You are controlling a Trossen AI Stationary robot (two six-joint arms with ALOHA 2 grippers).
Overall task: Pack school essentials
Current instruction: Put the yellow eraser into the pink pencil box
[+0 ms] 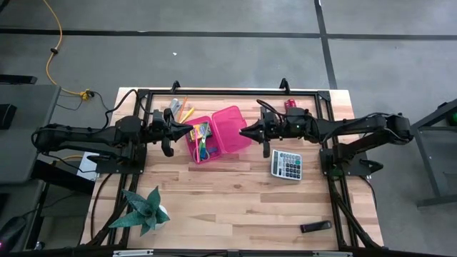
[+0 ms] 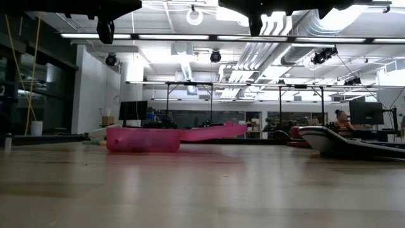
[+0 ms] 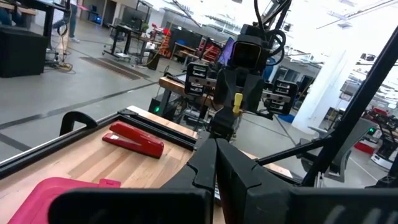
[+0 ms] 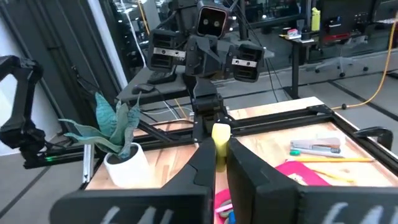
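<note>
Two dark robot arms are reaching toward each other from opposite sides, stretched almost level above the bench. The left tool (image 1: pixel 187 130) is pointing right with its fingers pressed together in a point. The right tool (image 1: pixel 245 132) is pointing left, facing it, fingers likewise closed, well apart from it.

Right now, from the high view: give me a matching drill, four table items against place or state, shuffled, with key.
Items:
1. pink case
2. calculator
3. stapler
4. potted plant

Place or state:
A. red, lying by the black frame rail
B. near the table corner on the left arm's side
C. open, between the left end effector and the right end effector
D. grey, flat on the wood beside the right arm

Pairs: 1-C, 2-D, 3-A, 4-B
</note>
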